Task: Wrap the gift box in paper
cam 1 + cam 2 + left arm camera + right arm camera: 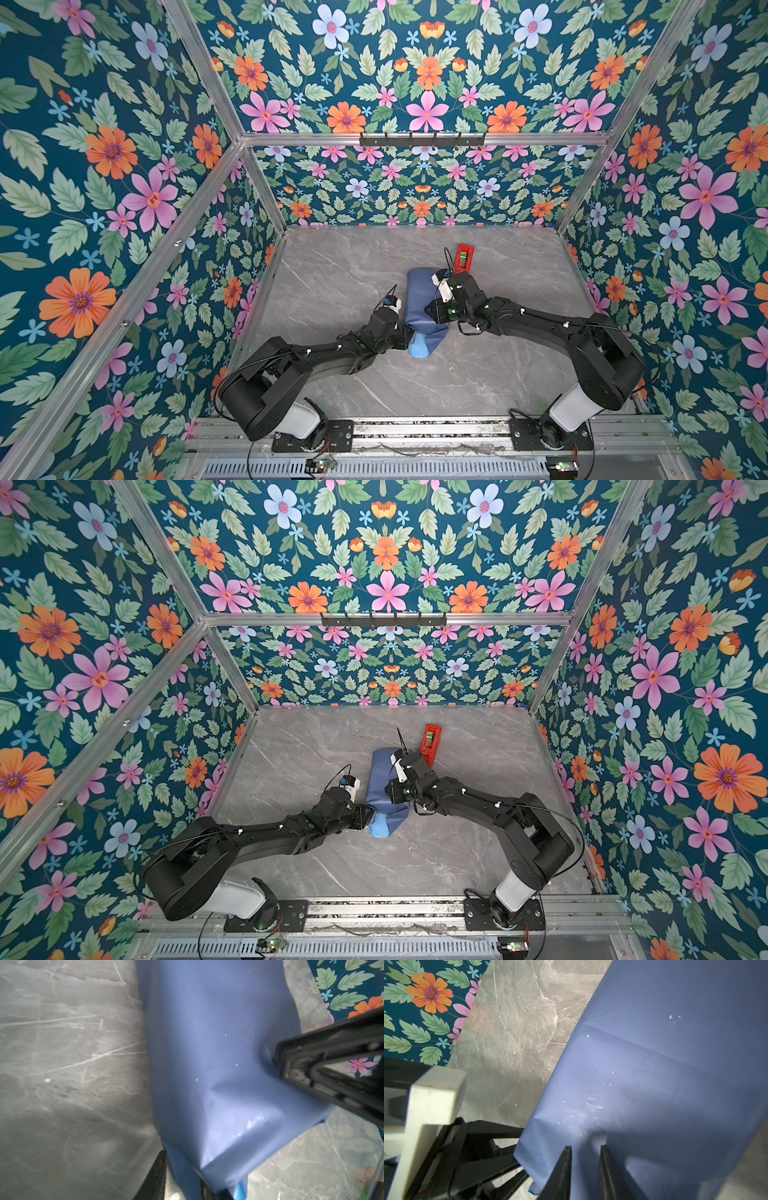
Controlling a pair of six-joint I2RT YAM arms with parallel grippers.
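**A:** What is seen nearest the left edge of the grey marbled bench [332, 270]?

**B:** The left claw [408, 337] is stretched in from that side. Its jaws are drawn nearly together. A light sky-blue flap at the near end of the large slate-blue sheet of paper [419, 299] is pinched between them.

**A:** And where is the paper placed?

**B:** It is folded into a long bundle at the middle of the bench, laid lengthwise from the near edge toward the far edge. The gift box is hidden beneath it.

**A:** What is found on the right?

**B:** The right claw [586, 1148] is set down on top of the bundle. Only a narrow gap is seen between its fingers [564, 1163], and a pucker of paper is nipped there.

**A:** Is anything placed farther right?

**B:** A narrow red plastic tape dispenser [464, 258] is stood just beyond the bundle's far right corner, toward the far edge.
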